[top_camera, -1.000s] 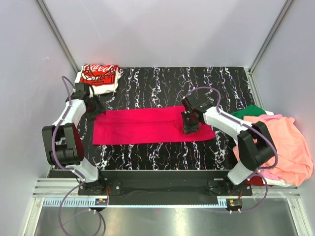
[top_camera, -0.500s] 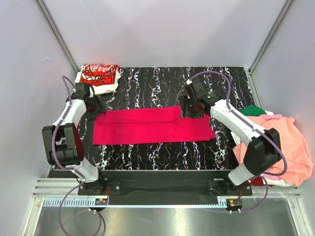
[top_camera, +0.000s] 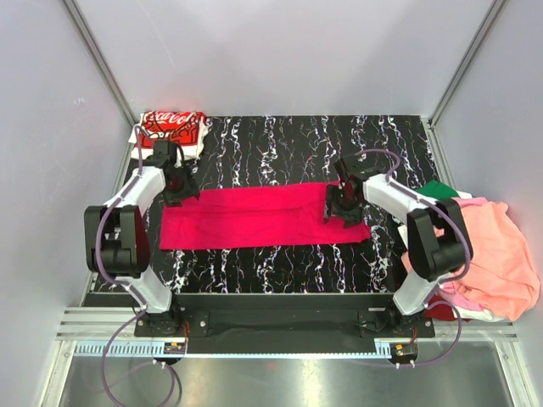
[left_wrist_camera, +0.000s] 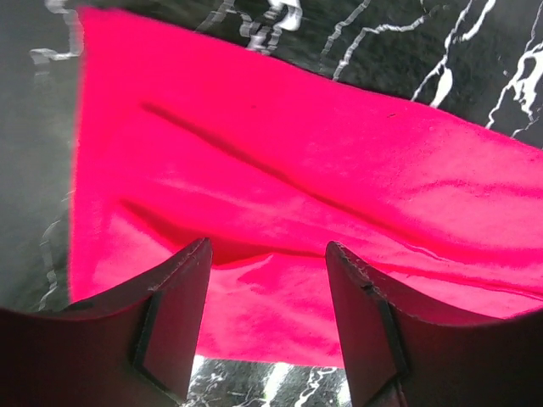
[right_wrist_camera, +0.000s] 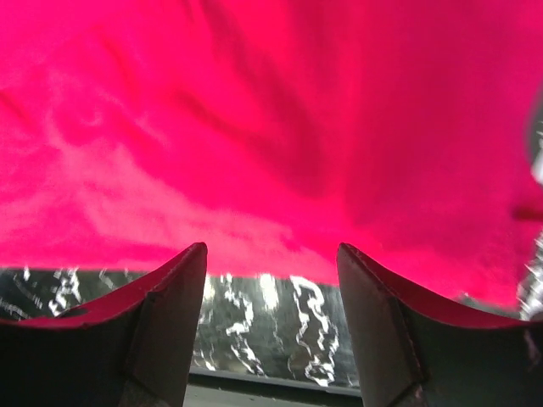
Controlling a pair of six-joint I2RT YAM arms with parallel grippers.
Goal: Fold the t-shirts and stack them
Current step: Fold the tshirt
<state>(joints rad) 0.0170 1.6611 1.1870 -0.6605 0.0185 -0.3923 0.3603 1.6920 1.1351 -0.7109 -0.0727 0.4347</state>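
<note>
Left jaws: parted, gap empty. Crimson tee (top_camera: 246,216) lies flat below and ahead of them, low, with shallow creases only. Folded white logo tee (top_camera: 174,129) sits near, beyond them toward the far corner. Side wall (top_camera: 51,144) is on their outer side.

Right jaws: parted, gap empty, over the tee's end. Heap of salmon, pink and green tees (top_camera: 496,254) lies well to their outer side.

Between the two sets of jaws: flat cloth only. Far surface (top_camera: 280,140) is bare.

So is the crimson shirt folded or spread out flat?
Partly folded: the crimson shirt lies as a long narrow strip on the table, no sleeves showing, not yet a compact bundle.
</note>
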